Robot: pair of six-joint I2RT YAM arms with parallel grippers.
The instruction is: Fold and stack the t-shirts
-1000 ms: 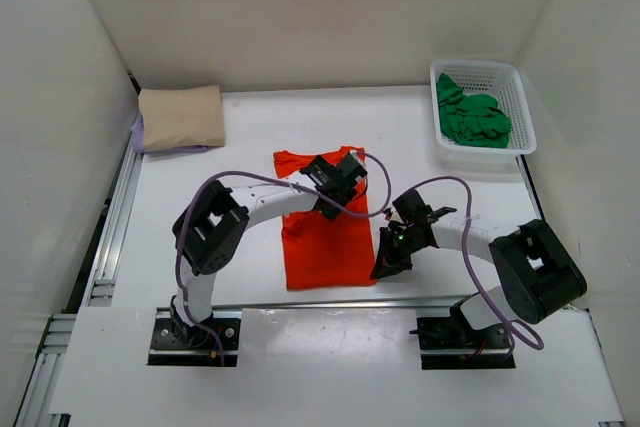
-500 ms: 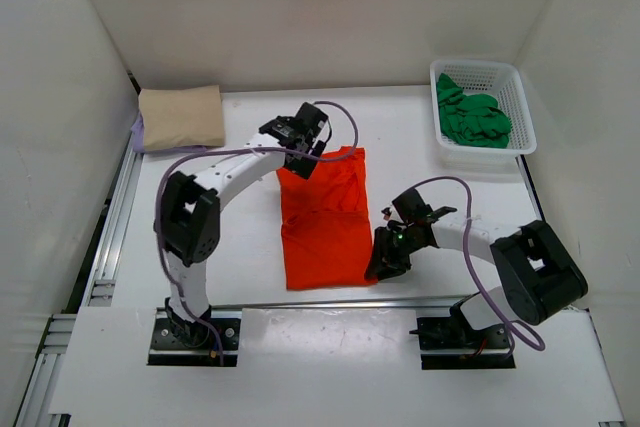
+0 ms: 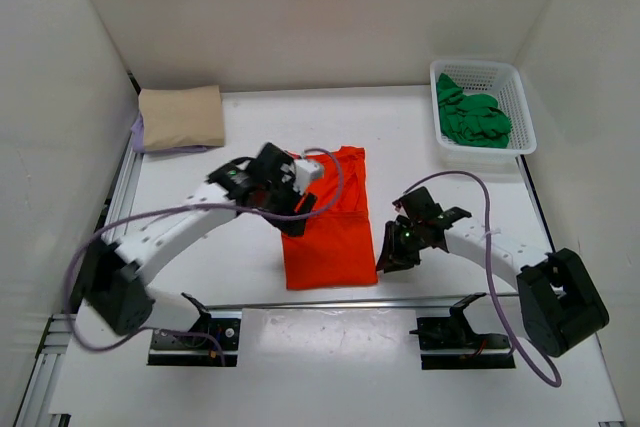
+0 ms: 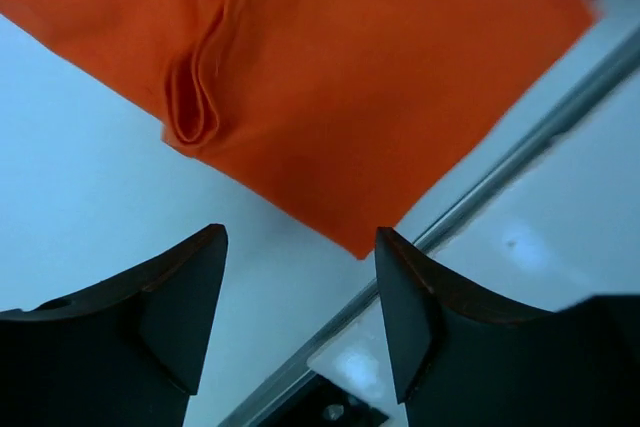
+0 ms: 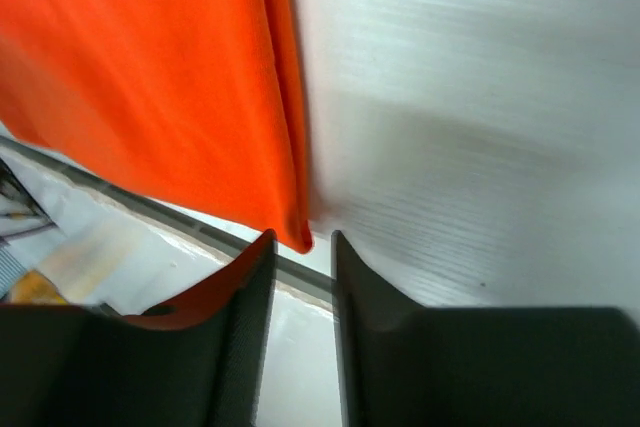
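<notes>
One orange-red t-shirt (image 3: 325, 237): long folded strip, flat on the counter (image 3: 420, 147);
left gripper (image 4: 300, 247): over its left edge, jaws wide, nothing in them;
right gripper (image 5: 301, 239): at its near-right corner, jaws just cracked, empty;
green t-shirt (image 3: 472, 117): bunched in the basket (image 3: 522, 97)

The orange-red t-shirt (image 3: 325, 232) is soft matt cloth, creased at its folded edge; the beige t-shirt (image 3: 181, 117) and green t-shirt (image 3: 472, 119) look equally dull. The counter (image 3: 420, 147) is smooth, white, faintly shiny. The basket (image 3: 522, 107) is white plastic mesh, the left fingers (image 4: 175, 297) dark matt plastic.
</notes>
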